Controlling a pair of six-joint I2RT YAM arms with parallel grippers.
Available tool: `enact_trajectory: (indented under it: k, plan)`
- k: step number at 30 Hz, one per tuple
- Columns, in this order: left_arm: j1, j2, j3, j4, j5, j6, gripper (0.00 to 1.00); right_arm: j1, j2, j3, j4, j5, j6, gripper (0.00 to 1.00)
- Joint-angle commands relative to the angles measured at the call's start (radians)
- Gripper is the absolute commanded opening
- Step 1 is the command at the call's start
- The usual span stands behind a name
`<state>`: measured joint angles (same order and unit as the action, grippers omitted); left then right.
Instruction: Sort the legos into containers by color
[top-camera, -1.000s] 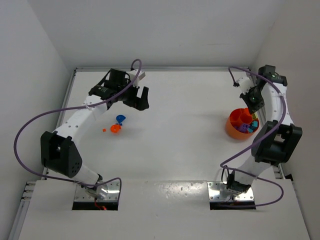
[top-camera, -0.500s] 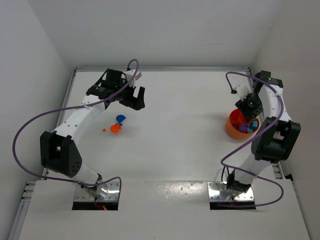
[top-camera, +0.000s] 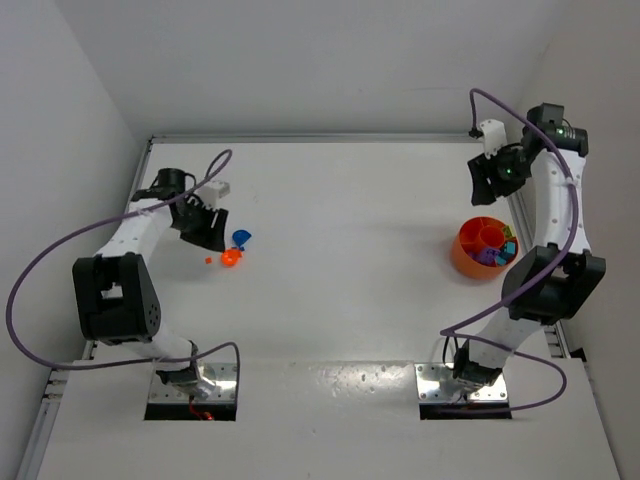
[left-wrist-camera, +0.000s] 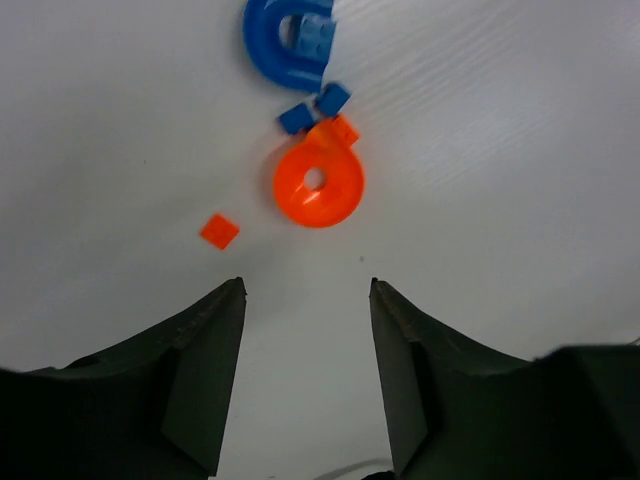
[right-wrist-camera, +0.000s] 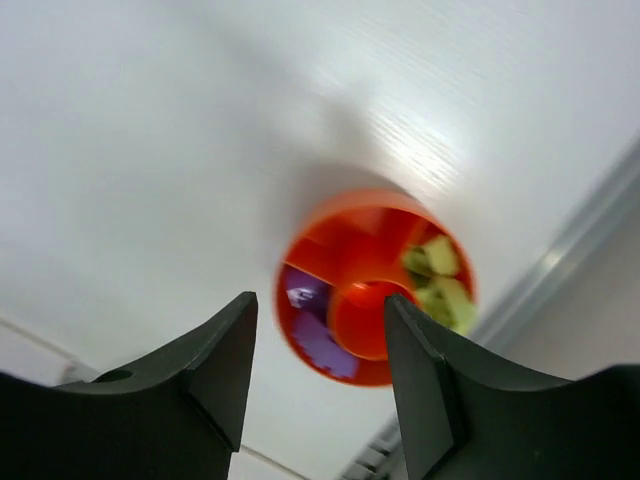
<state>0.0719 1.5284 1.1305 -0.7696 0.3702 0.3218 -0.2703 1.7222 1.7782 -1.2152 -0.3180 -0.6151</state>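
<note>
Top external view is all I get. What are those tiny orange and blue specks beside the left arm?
Observer: The left wrist view shows a flat round orange plastic ring, two small blue plastic bricks close beside it.
Operator: Is anything being held there?
Observer: No, the left tool is open with nothing between its jaws.
Operator: And on the right side?
Observer: The right wrist view shows lime green bricks in one compartment of the round orange plastic tub.

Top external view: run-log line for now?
left gripper open near loose orange and blue plastic legos | right gripper open, clear of round orange plastic tub
</note>
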Motion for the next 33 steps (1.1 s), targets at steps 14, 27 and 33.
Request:
enact_trajectory:
  k: [14,27,33]
  plan:
    - [0.224,0.403,0.201,-0.220,0.340,0.240,0.50,0.033,-0.098,-0.203,-0.006,-0.268,0.098,0.54]
    - [0.172,0.487,0.201,-0.151,0.349,0.186,0.49,0.033,-0.107,-0.221,-0.006,-0.277,0.098,0.52]
    - [0.138,0.519,0.201,-0.129,0.358,0.186,0.36,0.033,-0.107,-0.230,-0.015,-0.286,0.098,0.51]
